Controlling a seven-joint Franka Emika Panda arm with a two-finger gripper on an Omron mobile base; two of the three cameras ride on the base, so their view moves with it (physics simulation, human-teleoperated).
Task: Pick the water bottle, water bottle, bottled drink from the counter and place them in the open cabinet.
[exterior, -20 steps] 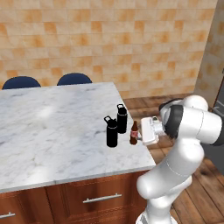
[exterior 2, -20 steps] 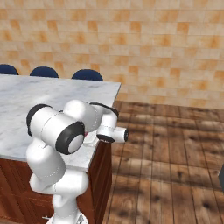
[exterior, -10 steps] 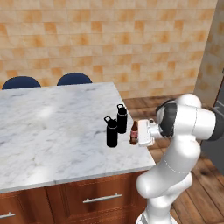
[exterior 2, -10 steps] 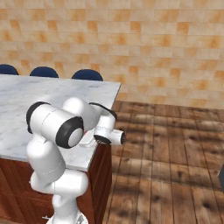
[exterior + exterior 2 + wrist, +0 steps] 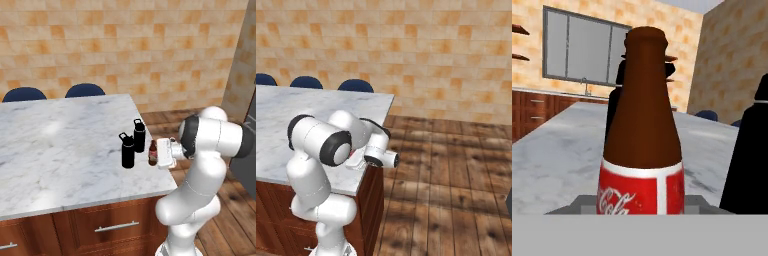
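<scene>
On the counter [image 5: 60,150] near its right edge, two water bottles [image 5: 128,150] stand left of the bottled drink [image 5: 152,153], which the fingers [image 5: 158,154] pinch low. I'd lift it straight up so it clears those neighbours before swinging away.

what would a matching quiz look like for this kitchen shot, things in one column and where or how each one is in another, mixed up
Things
1. small brown glass bottle with a red label
2. matte black water bottle with a loop cap, nearer the front edge
3. white-grey veined marble counter
4. two-finger gripper

States or places
A. carries all three bottles on its top
B. stands upright, left of the brown bottle in the left base view
C. shut around a bottle's lower part
D. sits between the gripper's fingers, near the counter's right edge

Pairs: 1-D, 2-B, 3-A, 4-C
</scene>
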